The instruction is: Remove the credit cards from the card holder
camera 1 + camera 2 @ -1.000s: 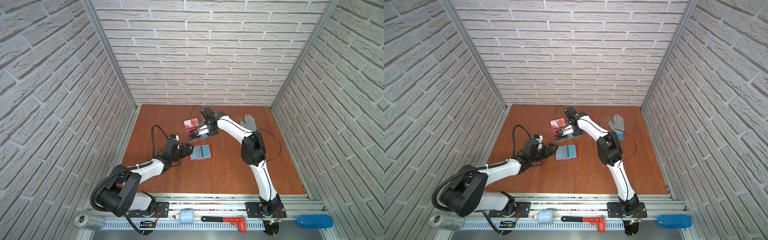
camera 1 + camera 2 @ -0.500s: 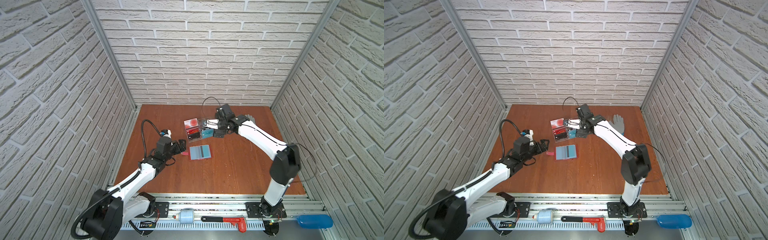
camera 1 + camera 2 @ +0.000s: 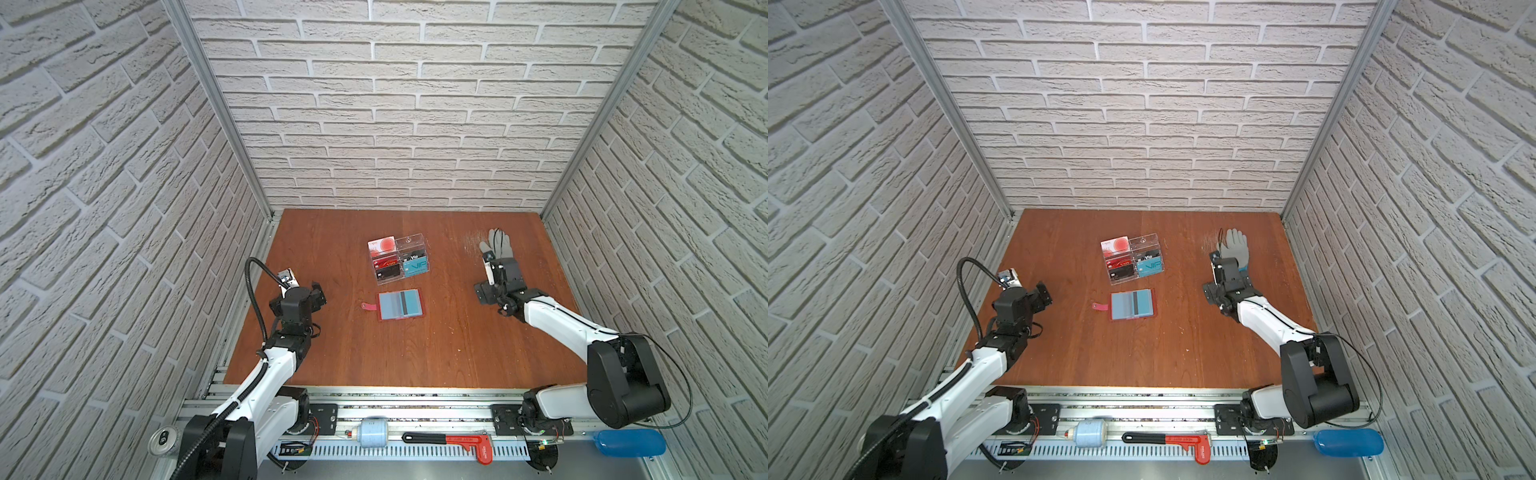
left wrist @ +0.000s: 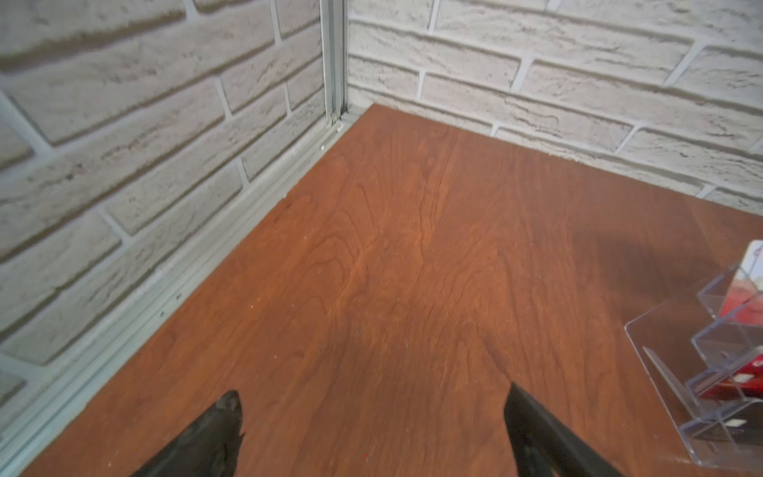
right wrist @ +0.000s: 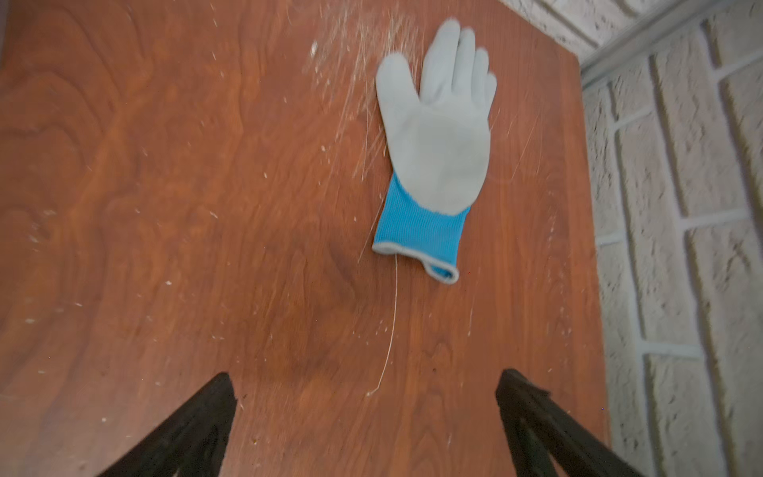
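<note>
The red card holder (image 3: 370,306) (image 3: 1100,306) lies open and flat on the wooden table, snap tab pointing left. The credit cards (image 3: 401,303) (image 3: 1133,304), pale blue and teal with one dark stripe, lie across its inside. My left gripper (image 3: 297,297) (image 3: 1019,299) (image 4: 373,398) hovers open and empty near the left wall, well left of the holder. My right gripper (image 3: 500,286) (image 3: 1227,284) (image 5: 365,376) is open and empty too, far to the holder's right. Neither wrist view shows the holder.
A clear acrylic stand (image 3: 398,258) (image 3: 1131,259) (image 4: 702,371) with printed VIP cards stands just behind the holder. A grey and blue glove (image 3: 498,245) (image 5: 437,136) lies ahead of the right gripper. A can (image 3: 163,438) and a red wrench (image 3: 457,440) sit on the front rail.
The right gripper has left the acrylic stand, opened and swung right toward the glove. The left gripper has drawn back from the holder toward the left wall.
</note>
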Tool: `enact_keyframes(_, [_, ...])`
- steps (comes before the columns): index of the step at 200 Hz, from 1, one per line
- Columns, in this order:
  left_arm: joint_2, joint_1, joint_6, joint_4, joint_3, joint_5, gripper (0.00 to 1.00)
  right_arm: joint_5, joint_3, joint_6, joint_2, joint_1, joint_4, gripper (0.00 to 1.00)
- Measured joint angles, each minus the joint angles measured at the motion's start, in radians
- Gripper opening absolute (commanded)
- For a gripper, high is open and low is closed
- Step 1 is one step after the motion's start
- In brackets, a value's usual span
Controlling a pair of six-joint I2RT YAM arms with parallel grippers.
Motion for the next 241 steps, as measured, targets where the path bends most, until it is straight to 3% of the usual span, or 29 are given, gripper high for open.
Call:
enact_keyframes(27, [0.022, 0.023, 0.071, 0.104, -0.024, -0.032, 0.98, 0.032, -0.084, 0.018, 0.004, -0.012, 0.163, 1.0])
enact_keyframes(80, [0.25, 0.138, 0.103, 0.32, -0.118, 0.012, 0.98, 0.085, -0.108, 0.003, 0.082, -0.019, 0.433, 1.0])
enact_keyframes(127, [0.433, 0.171, 0.164, 0.639, -0.139, 0.085, 0.98, 0.115, -0.251, -0.009, 0.033, -0.024, 0.607, 1.0])
enact_keyframes(147, [0.577, 0.173, 0.195, 0.818, -0.145, 0.124, 0.98, 0.113, -0.346, -0.02, -0.026, -0.023, 0.724, 1.0])
enact_keyframes(170, [0.674, 0.173, 0.219, 0.896, -0.15, 0.167, 0.98, 0.075, -0.42, -0.019, -0.116, -0.02, 0.757, 1.0])
enact_keyframes(194, [0.681, 0.173, 0.232, 0.921, -0.146, 0.191, 0.98, 0.017, -0.417, -0.021, -0.163, -0.019, 0.768, 1.0])
enact_keyframes(220, [0.671, 0.174, 0.235, 0.9, -0.113, 0.198, 0.98, -0.089, -0.398, -0.012, -0.15, -0.014, 0.764, 1.0])
enact_keyframes(241, [0.668, 0.174, 0.238, 0.894, -0.097, 0.201, 0.98, -0.126, -0.399, 0.011, -0.057, -0.014, 0.864, 1.0])
